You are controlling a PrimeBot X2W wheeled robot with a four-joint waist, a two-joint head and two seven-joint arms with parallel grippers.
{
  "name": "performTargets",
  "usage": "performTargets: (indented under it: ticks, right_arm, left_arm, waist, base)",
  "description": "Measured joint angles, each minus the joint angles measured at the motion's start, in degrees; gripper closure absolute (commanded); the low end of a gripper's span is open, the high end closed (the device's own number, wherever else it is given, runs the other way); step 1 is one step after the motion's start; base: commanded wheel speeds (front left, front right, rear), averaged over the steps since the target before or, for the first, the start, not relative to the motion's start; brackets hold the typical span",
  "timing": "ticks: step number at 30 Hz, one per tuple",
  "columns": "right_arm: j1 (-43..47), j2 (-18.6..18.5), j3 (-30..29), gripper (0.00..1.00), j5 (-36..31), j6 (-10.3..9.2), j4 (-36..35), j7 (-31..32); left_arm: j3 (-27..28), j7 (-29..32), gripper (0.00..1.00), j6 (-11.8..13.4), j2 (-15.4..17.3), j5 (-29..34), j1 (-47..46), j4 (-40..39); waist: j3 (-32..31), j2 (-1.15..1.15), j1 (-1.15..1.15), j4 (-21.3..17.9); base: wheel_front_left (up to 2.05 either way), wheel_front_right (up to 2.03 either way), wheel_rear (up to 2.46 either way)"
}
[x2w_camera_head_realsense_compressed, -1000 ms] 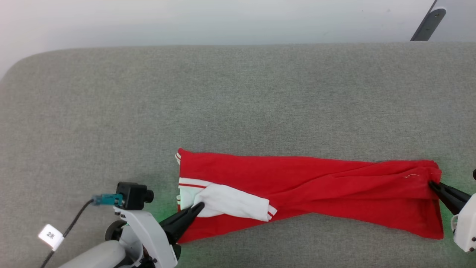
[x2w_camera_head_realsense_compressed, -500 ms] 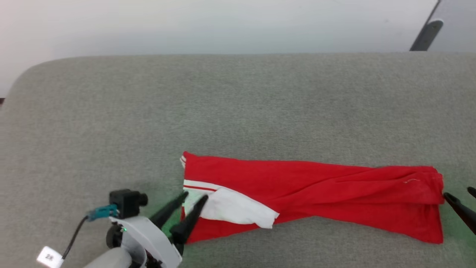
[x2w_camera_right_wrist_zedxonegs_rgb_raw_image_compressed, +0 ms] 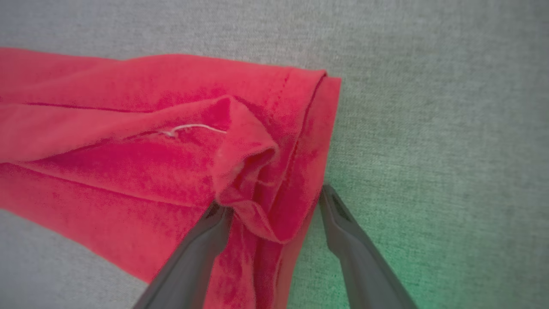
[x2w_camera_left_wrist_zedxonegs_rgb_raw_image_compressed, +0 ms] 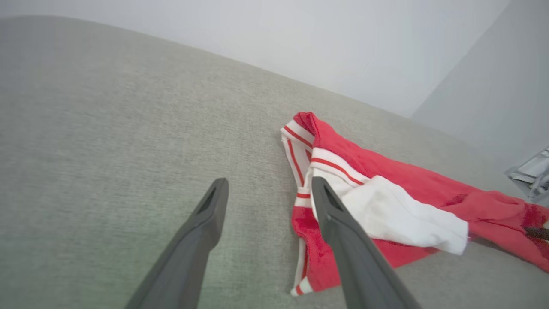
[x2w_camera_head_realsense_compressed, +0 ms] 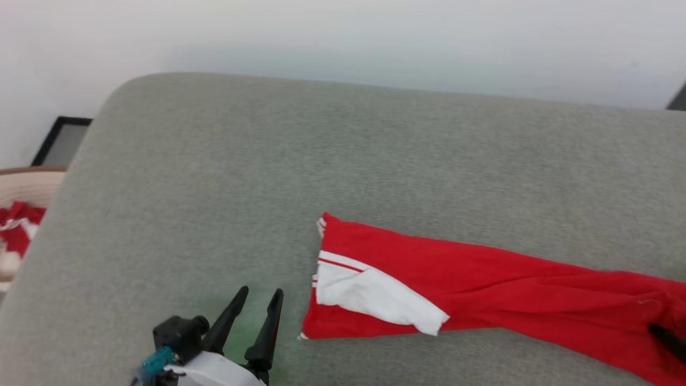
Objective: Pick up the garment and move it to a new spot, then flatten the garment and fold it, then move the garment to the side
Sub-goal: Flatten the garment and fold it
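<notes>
The garment (x2w_camera_head_realsense_compressed: 482, 284) lies as a long red folded strip on the grey cushion (x2w_camera_head_realsense_compressed: 268, 161), with a white sleeve (x2w_camera_head_realsense_compressed: 375, 297) and striped trim at its left end. My left gripper (x2w_camera_head_realsense_compressed: 261, 291) stands open and empty just left of that end, apart from the cloth. In the left wrist view the garment (x2w_camera_left_wrist_zedxonegs_rgb_raw_image_compressed: 386, 206) lies right of the open left gripper (x2w_camera_left_wrist_zedxonegs_rgb_raw_image_compressed: 269, 182). In the right wrist view my right gripper (x2w_camera_right_wrist_zedxonegs_rgb_raw_image_compressed: 273, 199) is open, with a bunched fold of the red hem (x2w_camera_right_wrist_zedxonegs_rgb_raw_image_compressed: 253, 171) between its fingers. One dark right finger (x2w_camera_head_realsense_compressed: 664, 336) lies over the garment's right end.
The cushion's rounded left edge (x2w_camera_head_realsense_compressed: 80, 177) drops off to a pale basket (x2w_camera_head_realsense_compressed: 27, 187) holding red and white cloth. A black frame (x2w_camera_head_realsense_compressed: 59, 142) leans behind it. A pale wall (x2w_camera_head_realsense_compressed: 343, 43) runs along the back.
The camera has swung left. My left gripper opened and drew back off the sleeve. My right gripper let go of the hem, opened, and now straddles it again.
</notes>
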Motion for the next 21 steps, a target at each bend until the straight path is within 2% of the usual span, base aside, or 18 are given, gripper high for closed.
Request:
performTargets:
  ticks: [4,8,9,10,11,13,21]
  right_arm:
    - [0.00,0.99,-0.69,0.00,2.23,-0.01,2.48,3.35]
    - [-0.16,2.00,-1.49,0.00,3.68,-0.02,4.83,4.55]
    - [-0.27,2.25,-1.62,0.03,3.69,-0.02,5.32,4.83]
    - [-0.49,2.58,-1.74,0.50,3.82,-0.02,5.79,4.93]
    - [-0.69,2.97,-2.01,0.71,4.22,-0.05,6.19,5.11]
    - [-0.82,3.64,-2.67,1.00,4.97,-0.05,6.79,5.39]
    - [-1.87,5.14,-4.98,1.00,6.38,0.09,7.87,3.38]
  left_arm:
    - [5.88,0.00,0.00,-0.02,-3.90,8.69,2.39,-1.30]
    - [10.81,0.00,0.00,-0.99,-6.37,16.48,4.13,-4.01]
    - [11.72,0.00,0.00,-1.05,-6.77,18.44,4.43,-4.61]
    - [12.67,0.00,0.00,-1.27,-7.17,20.34,4.77,-5.43]
    - [13.52,0.00,0.00,-1.47,-7.47,22.14,5.06,-6.20]
    - [15.06,0.00,0.00,-1.58,-8.24,24.76,5.67,-7.25]
    - [19.41,0.00,0.00,-2.53,-10.37,28.58,7.49,-9.51]
  waist:
    - [-0.22,0.00,0.00,2.08]
    - [-0.41,0.00,0.00,3.31]
    - [-0.46,0.00,0.00,3.47]
    - [-0.50,0.00,0.00,3.56]
    - [-0.52,0.00,0.00,3.56]
    - [-0.52,0.00,0.00,3.38]
    - [-0.40,0.00,0.00,1.01]
  base:
    - [0.00,0.00,0.00]
    - [0.00,0.00,0.00]
    - [0.00,0.00,0.00]
    - [0.00,0.00,0.00]
    - [0.00,0.00,0.00]
    - [0.00,0.00,0.00]
    - [0.00,0.00,0.00]
